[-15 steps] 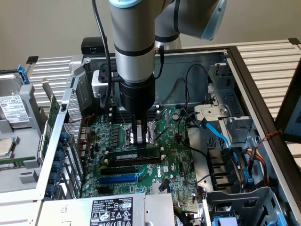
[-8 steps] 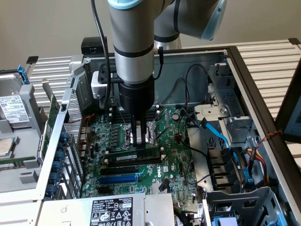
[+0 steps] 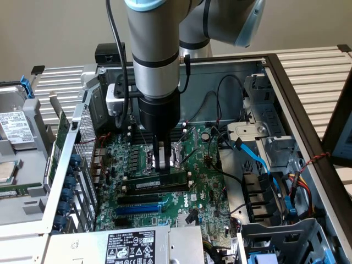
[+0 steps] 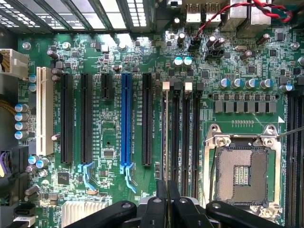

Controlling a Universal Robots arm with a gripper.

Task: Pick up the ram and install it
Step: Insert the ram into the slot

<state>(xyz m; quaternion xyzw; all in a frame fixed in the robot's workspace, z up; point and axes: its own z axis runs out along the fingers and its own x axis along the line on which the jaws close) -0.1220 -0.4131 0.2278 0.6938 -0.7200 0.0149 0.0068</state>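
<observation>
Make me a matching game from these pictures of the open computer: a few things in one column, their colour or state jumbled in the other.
Things:
1. memory stick
2. gripper
3. square socket
4. twisted wires

Descriptions:
A. red and black
B. empty, framed in metal
C. green with a white label
D. closed on the stick

Pairs: 1-C, 2-D, 3-B, 4-A.

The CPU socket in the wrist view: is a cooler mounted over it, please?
No, the CPU socket lies uncovered, its grid of contacts open to view.
</observation>
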